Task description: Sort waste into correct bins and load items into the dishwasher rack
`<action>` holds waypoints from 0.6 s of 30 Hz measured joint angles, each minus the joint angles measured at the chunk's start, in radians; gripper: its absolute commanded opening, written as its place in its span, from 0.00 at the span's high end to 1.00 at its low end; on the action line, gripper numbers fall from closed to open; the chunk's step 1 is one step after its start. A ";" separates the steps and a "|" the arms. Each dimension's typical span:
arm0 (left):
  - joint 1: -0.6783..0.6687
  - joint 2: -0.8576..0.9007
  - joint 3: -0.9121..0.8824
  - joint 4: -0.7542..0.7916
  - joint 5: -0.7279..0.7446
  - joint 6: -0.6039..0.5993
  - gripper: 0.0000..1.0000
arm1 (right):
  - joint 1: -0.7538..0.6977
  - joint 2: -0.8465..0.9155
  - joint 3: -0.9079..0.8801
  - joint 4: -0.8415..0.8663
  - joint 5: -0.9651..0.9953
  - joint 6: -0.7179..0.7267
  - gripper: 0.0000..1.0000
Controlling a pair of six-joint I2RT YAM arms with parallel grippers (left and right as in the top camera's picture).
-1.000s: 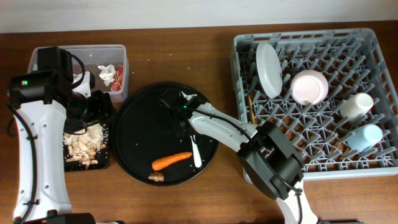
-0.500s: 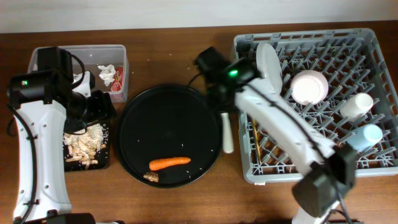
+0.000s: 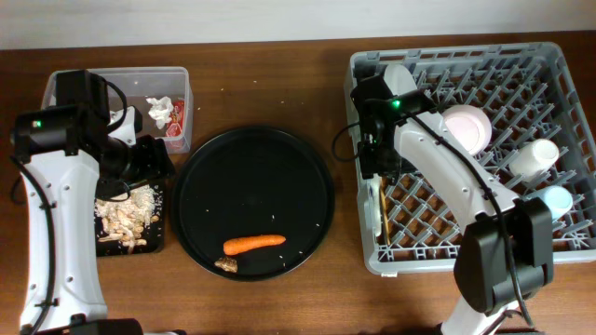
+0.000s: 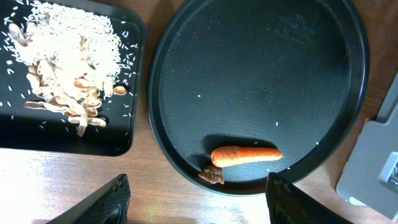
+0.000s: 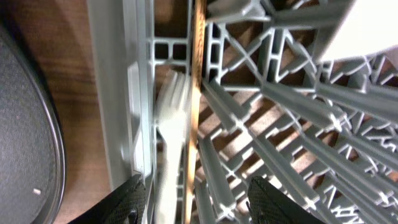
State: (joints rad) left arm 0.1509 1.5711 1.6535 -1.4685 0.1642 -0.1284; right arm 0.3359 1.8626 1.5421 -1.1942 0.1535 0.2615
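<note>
My right gripper (image 3: 377, 158) (image 5: 199, 202) is open over the left edge of the grey dishwasher rack (image 3: 484, 244). A blurred white fork (image 5: 171, 140) lies between its fingers, beside the thin wooden stick (image 5: 199, 81) in the rack. The rack holds a white plate (image 3: 402, 98), a white bowl (image 3: 466, 128), a pale cup (image 3: 533, 156) and a light-blue cup (image 3: 549, 203). My left gripper (image 3: 140, 166) (image 4: 199, 205) is open and empty, high over the table. An orange carrot (image 3: 255, 243) (image 4: 245, 155) and a brown scrap (image 4: 211, 175) lie on the round black tray (image 3: 253, 158).
The shallow black rectangular tray (image 3: 160, 244) (image 4: 74, 142) holds rice and food scraps (image 4: 68, 56). The clear tub (image 3: 112, 79) behind it holds a white tissue (image 3: 161, 110) and a red wrapper (image 3: 177, 116). Bare wood lies between the round tray and the rack.
My right gripper carried the fork from the round tray to the rack's left edge and is open there now. The left arm has not moved.
</note>
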 measured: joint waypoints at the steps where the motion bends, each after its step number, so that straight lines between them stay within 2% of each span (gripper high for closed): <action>1: 0.000 0.000 0.000 -0.001 0.000 0.000 0.30 | -0.002 -0.031 0.018 -0.035 -0.005 -0.004 0.25; 4: -0.008 0.000 -0.004 -0.005 0.032 0.000 0.30 | -0.044 -0.211 0.058 -0.062 -0.023 0.000 0.09; 6: -0.058 0.000 -0.048 0.010 0.066 -0.022 0.30 | -0.185 -0.358 0.076 -0.117 -0.052 -0.005 0.09; 7: -0.115 0.000 -0.107 0.039 0.078 -0.070 0.25 | -0.267 -0.406 0.079 -0.145 -0.051 -0.007 0.09; 8: -0.171 0.003 -0.160 0.071 0.089 -0.128 0.13 | -0.322 -0.420 0.084 -0.182 -0.058 -0.013 0.09; 9: -0.224 0.003 -0.221 0.108 0.093 -0.233 0.03 | -0.382 -0.420 0.083 -0.215 -0.064 -0.022 0.09; 10: -0.276 0.006 -0.272 0.129 0.098 -0.312 0.01 | -0.419 -0.414 0.080 -0.216 -0.077 -0.028 0.09; 11: -0.337 0.007 -0.349 0.158 0.102 -0.449 0.01 | -0.452 -0.409 0.071 -0.217 -0.094 -0.030 0.08; 15: -0.499 0.006 -0.537 0.314 0.117 -0.845 0.01 | -0.470 -0.402 -0.015 -0.187 -0.127 -0.034 0.09; 18: -0.578 0.006 -0.608 0.454 0.120 -0.998 0.02 | -0.470 -0.402 -0.056 -0.182 -0.136 -0.035 0.09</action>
State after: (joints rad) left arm -0.4267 1.5772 1.0451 -1.0145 0.2840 -1.1263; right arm -0.1345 1.4609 1.4864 -1.3766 0.0177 0.2260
